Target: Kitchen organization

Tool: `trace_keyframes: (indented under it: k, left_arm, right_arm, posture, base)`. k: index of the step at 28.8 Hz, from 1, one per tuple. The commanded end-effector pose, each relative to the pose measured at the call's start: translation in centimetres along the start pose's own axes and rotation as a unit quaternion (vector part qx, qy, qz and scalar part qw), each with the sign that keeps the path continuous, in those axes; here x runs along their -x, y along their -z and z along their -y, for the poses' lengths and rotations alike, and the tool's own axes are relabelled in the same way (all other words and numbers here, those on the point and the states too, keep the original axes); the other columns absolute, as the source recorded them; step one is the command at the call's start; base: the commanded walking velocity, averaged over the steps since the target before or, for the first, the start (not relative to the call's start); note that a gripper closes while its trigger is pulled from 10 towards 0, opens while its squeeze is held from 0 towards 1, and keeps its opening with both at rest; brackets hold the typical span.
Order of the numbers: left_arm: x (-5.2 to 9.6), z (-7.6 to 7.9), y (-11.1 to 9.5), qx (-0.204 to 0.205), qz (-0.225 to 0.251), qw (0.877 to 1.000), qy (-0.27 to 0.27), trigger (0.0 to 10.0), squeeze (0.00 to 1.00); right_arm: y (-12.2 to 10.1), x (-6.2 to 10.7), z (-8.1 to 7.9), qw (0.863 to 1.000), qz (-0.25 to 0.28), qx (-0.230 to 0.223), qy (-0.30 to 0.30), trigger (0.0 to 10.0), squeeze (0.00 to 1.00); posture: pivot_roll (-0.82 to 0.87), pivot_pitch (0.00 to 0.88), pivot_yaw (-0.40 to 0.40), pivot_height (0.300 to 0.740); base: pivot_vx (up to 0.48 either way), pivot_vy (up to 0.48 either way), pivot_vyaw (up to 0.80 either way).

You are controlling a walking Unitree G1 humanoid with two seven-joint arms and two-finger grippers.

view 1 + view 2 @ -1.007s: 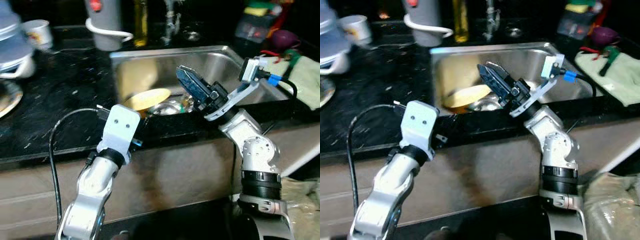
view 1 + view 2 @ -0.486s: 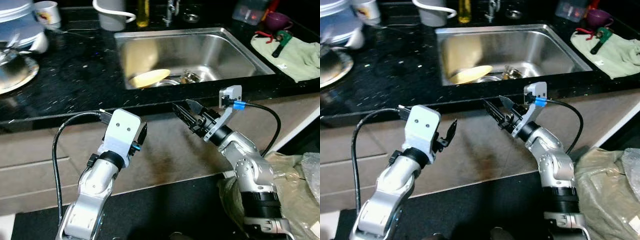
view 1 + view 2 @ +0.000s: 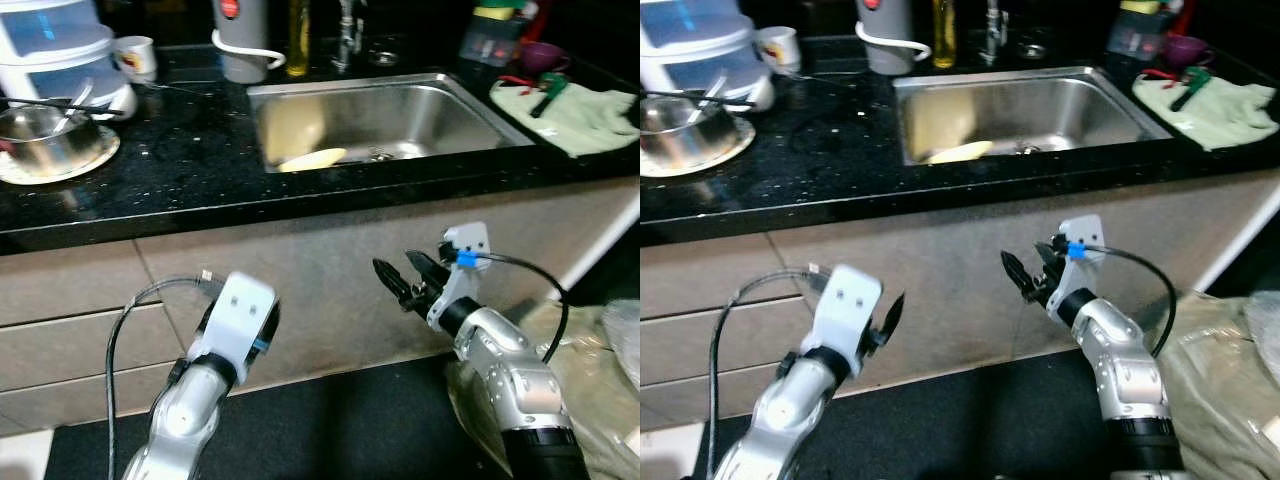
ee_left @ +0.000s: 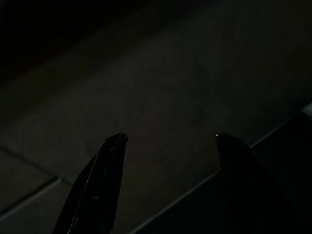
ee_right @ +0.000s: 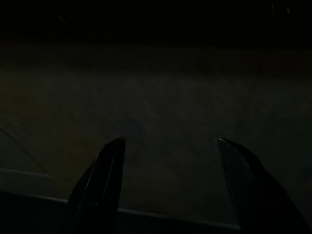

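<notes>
Sink (image 3: 440, 125) sits well above both spread grippers, left (image 4: 168, 141) and right (image 5: 170, 144)

— Where are the 2 arms?
— Both low, bent at the elbow. Left gripper (image 4: 168, 146) has its fingers spread apart.
— And the right gripper (image 5: 170, 148)?
— Fingers parted too, pointing forward.

Across the upper half of the frame we see a black speckled stone countertop (image 3: 180, 170), with a rectangular stainless steel sink (image 3: 420, 110) sunk into it right of centre. Below the counter edge we find a plain beige cabinet front (image 3: 330, 260) spanning the middle. A dark floor (image 3: 340, 430) lies along the bottom, and a crumpled pale plastic bag (image 3: 610, 400) sits at the lower right corner.
</notes>
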State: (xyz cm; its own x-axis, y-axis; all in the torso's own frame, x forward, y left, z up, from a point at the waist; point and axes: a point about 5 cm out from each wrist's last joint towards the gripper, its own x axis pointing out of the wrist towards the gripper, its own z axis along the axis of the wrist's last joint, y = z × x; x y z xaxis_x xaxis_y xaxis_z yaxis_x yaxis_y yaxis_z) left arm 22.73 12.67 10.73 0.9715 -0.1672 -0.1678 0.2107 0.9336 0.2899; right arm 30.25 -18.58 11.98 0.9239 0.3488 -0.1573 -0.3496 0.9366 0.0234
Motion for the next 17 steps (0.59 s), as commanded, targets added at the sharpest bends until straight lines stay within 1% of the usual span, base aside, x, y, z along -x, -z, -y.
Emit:
trace_keyframes:
  k: [1, 4, 9, 11, 12, 14, 15, 16, 17]
  left_arm:
    - [0.0, -0.3, 0.3, 0.003, -0.004, 1.0, -0.01, 10.0, 0.0]
    - [0.0, -1.1, 1.3, 0.029, -0.021, 0.999, -0.027, 10.0, 0.0]
    - [0.0, -1.3, 1.7, 0.045, -0.024, 0.998, -0.03, 10.0, 0.0]
    - [-0.1, -1.4, 2.0, 0.059, -0.019, 0.998, -0.031, 10.0, 0.0]
    - [-0.1, -1.4, 2.0, 0.059, -0.019, 0.998, -0.031, 10.0, 0.0]
    - [-0.3, -1.4, 1.9, 0.058, -0.013, 0.998, -0.025, 10.0, 0.0]
    - [-0.4, -1.3, 1.8, 0.055, -0.01, 0.998, -0.024, 10.0, 0.0]
    - [-0.4, -1.3, 1.8, 0.055, -0.01, 0.998, -0.024, 10.0, 0.0]
    - [-0.4, -1.3, 1.7, 0.053, -0.009, 0.998, -0.024, 10.0, 0.0]
  right_arm:
    - [0.4, -0.1, -0.2, 1.0, -0.008, 0.018, 0.003, 10.0, 0.0]
    - [1.8, 0.3, 0.7, 0.997, -0.046, 0.036, 0.051, 10.0, 0.0]
    - [2.6, 0.5, 0.5, 0.996, -0.064, 0.036, 0.057, 10.0, 0.0]
    - [3.6, 0.6, -0.5, 0.996, -0.073, 0.038, 0.039, 10.0, 0.0]
    - [3.6, 0.6, -0.5, 0.996, -0.073, 0.038, 0.039, 10.0, 0.0]
    - [3.6, 0.3, -1.4, 0.997, -0.059, 0.045, 0.015, 10.0, 0.0]
    - [3.5, 0.2, -1.8, 0.998, -0.048, 0.043, 0.004, 10.0, 0.0]
    - [3.5, 0.2, -1.8, 0.998, -0.048, 0.043, 0.004, 10.0, 0.0]
    - [3.2, 0.1, -2.0, 0.999, -0.033, 0.032, -0.008, 10.0, 0.0]
  posture:
    - [0.0, 0.057, -0.042, 0.74]
    - [0.0, 0.053, -0.044, 0.74]
    - [0.01, 0.052, -0.044, 0.74]
    - [0.01, 0.055, -0.043, 0.74]
    - [0.01, 0.055, -0.043, 0.74]
    - [0.02, 0.06, -0.046, 0.74]
    - [0.03, 0.07, -0.049, 0.74]
    - [0.03, 0.07, -0.049, 0.74]
    - [0.03, 0.072, -0.05, 0.74]
  base:
    - [0.0, 0.0, 0.0]
    - [0.0, 0.0, 0.0]
    - [0.0, 0.0, 0.0]
    - [0.0, 0.0, 0.0]
    - [0.0, 0.0, 0.0]
    - [0.0, 0.0, 0.0]
    - [0.0, 0.0, 0.74]
    - [0.0, 0.0, 0.74]
    - [0.0, 0.0, 0.74]
